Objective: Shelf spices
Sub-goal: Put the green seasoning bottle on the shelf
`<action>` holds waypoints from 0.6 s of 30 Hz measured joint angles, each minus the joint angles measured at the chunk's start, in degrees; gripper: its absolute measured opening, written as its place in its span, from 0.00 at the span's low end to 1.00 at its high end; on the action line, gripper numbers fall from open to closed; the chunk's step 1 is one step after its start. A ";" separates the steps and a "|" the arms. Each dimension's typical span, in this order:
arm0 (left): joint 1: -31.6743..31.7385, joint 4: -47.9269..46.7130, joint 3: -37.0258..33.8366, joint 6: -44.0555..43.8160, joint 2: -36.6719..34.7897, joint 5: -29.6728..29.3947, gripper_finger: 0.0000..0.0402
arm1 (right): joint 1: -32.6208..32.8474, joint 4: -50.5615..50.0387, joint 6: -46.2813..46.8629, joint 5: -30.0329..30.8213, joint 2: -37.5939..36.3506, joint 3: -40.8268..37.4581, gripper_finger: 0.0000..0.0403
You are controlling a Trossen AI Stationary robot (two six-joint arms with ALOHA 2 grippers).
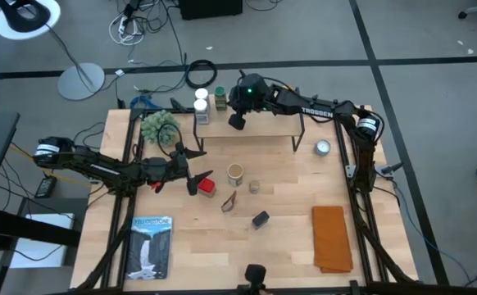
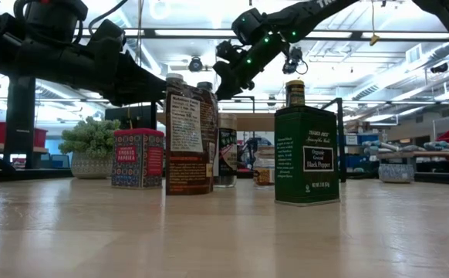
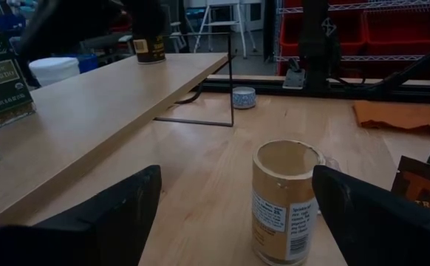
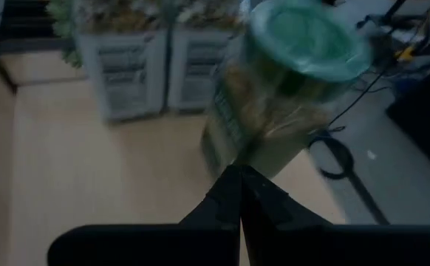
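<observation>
High view: left end effector (image 1: 196,176), jaws wide, faces the tan canister (image 1: 235,173) on the surface, apparently lined up for a grasp. Right end effector (image 1: 237,120), pinched empty, hovers over the shelf (image 1: 255,124) beside three shelved jars (image 1: 202,106).

Hidden, cropped and blurred parts

In the right wrist view the green-capped jar (image 4: 281,96) is blurred and its label unreadable. In the left wrist view the oregano jar (image 3: 1,77) and a dark packet (image 3: 425,185) are cut by the picture's edges. In the low view the brown jar (image 2: 187,139) covers part of the items behind it.
</observation>
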 joint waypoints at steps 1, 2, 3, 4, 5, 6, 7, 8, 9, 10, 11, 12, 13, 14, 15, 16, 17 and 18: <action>0.00 0.00 0.00 0.00 0.00 0.02 0.89 | 0.14 -1.13 0.20 -0.19 0.00 0.00 0.00; 0.00 0.00 0.00 0.00 0.00 0.00 0.89 | 0.36 -2.45 0.33 -0.23 0.00 -0.01 0.00; 0.00 0.00 -0.02 0.00 0.00 0.00 0.89 | 0.55 -4.14 0.61 -0.29 -0.11 -0.02 0.00; 0.00 0.00 -0.02 0.00 -0.02 0.00 0.89 | 0.73 -6.32 1.01 -0.22 -0.30 -0.01 0.00; 0.00 0.00 0.00 0.00 0.00 0.00 0.89 | 1.03 -8.39 1.52 0.18 -0.64 -0.02 0.00; 0.00 -0.01 0.00 0.00 0.00 0.00 0.89 | 1.21 -10.54 2.22 0.74 -1.14 -0.02 0.00; 0.00 -0.03 0.00 -0.01 0.00 0.00 0.89 | 1.50 -12.84 2.71 1.18 -1.81 -0.02 0.00; 0.00 -0.02 0.00 -0.01 0.00 0.00 0.89 | 1.89 -15.08 3.14 1.87 -2.61 -0.02 0.00; 0.00 -0.02 0.00 0.00 0.00 0.00 0.89 | 2.33 -16.99 3.31 2.48 -3.48 -0.02 0.00; 0.00 -0.02 0.00 0.00 0.00 0.00 0.89 | 2.77 -18.87 3.63 2.98 -4.35 -0.03 0.00; 0.00 -0.04 0.00 0.00 0.00 0.00 0.89 | 3.39 -20.13 3.65 3.42 -5.45 -0.37 0.00; 0.00 -0.03 0.00 0.00 0.00 0.00 0.89 | 3.95 -20.82 3.65 3.46 -6.75 -1.12 0.00; 0.00 -0.04 0.00 -0.02 0.00 0.00 0.89 | 4.64 -21.08 3.70 3.55 -8.40 -2.30 0.00; 0.00 -0.03 -0.02 -0.01 0.00 0.00 0.89 | 5.30 -20.76 4.18 3.73 -10.20 -3.85 0.00; 0.00 -0.04 0.00 -0.01 0.00 0.00 0.89 | 5.95 -20.42 4.98 4.38 -12.44 -5.79 0.00; 0.00 -0.03 -0.01 -0.02 0.00 0.00 0.89 | 6.74 -20.35 5.96 5.30 -14.97 -8.17 0.00; 0.00 -0.03 0.00 -0.02 0.00 0.00 0.89 | 7.54 -19.85 7.42 6.25 -17.66 -10.82 0.00; 0.00 -0.14 0.00 -0.02 0.00 0.00 0.89 | 8.53 -19.44 9.00 7.28 -20.58 -13.72 0.00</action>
